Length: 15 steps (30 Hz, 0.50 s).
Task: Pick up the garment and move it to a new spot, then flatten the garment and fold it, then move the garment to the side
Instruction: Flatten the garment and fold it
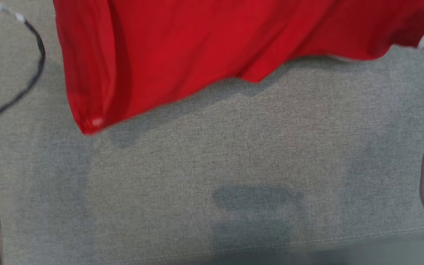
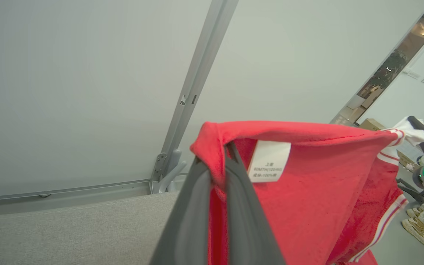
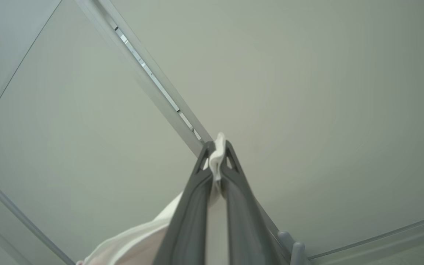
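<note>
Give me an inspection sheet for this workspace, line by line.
Surface: grey cloth-covered top, shadowed beneath the garment.
Job's things: red garment with white-striped trim, held up over the surface; white label showing.
Clutter: nothing seen.
Grippers: left gripper shut on the red edge; right gripper shut on white trim.
Cables: dark cable looping at the head view's upper left.
Surroundings: pale wall panels, grey metal rail; shoes on the floor.
</note>
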Motion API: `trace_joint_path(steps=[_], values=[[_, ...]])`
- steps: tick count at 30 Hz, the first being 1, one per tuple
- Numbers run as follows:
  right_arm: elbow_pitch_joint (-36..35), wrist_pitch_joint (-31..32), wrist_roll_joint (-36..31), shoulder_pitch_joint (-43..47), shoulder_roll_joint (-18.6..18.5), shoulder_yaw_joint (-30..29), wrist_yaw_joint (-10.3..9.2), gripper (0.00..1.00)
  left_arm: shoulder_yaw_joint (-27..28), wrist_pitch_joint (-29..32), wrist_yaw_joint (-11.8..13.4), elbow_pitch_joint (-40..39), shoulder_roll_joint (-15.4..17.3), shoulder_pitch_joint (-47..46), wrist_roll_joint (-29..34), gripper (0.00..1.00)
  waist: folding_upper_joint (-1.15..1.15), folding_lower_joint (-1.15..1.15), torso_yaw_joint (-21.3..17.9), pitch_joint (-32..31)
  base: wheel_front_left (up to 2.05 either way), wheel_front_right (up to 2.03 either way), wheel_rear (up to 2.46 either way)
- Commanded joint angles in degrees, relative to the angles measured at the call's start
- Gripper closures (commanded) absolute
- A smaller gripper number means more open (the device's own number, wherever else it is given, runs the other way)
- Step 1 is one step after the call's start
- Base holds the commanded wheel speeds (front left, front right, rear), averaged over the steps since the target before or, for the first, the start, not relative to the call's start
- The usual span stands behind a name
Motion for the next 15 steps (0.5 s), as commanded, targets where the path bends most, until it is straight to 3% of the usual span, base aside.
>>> trace_joint_path(steps=[1,3,4,9,12,15], values=[[2.17,-1.49,-2.14,-2.51,0.08,-0.22,0.01,1.00,-0.13,-0.94,0.26,2.85,-0.24,-2.74,1.75,1.00,0.00,-0.01,-1.04,8.40,0.00,0.00,0.00],[8.58,-6.90,-7.78,-10.14,0.81,-0.64,0.00,1.00,-1.03,-4.84,0.41,11.44,-1.28,-10.45,5.59,1.00,0.00,-0.01,-1.30,9.76,0.00,0.00,0.00],[15.18,-14.15,-11.09,-17.35,1.02,-0.11,0.00,1.00,-1.57,-10.87,0.60,19.73,-2.14,-17.71,9.63,1.00,0.00,-0.01,-2.19,10.96,0.00,0.00,0.00],[30.98,-31.69,-9.17,-30.88,1.00,3.50,-0.03,1.00,0.45,-28.75,-1.76,33.99,-5.94,-31.05,13.74,1.00,0.00,-0.01,-3.61,13.25,0.00,0.00,0.00],[36.93,-36.38,-6.04,-33.93,1.25,8.97,0.00,1.00,-0.04,-34.94,-4.90,40.32,-6.13,-33.59,14.88,1.00,0.00,-0.01,-4.05,13.70,0.00,0.00,0.00],[38.02,-37.48,-1.53,-30.23,1.05,15.41,0.00,1.00,-0.57,-37.94,-9.02,44.03,-5.19,-31.38,14.64,1.00,0.00,-0.01,-4.75,13.73,0.00,0.00,0.00]])
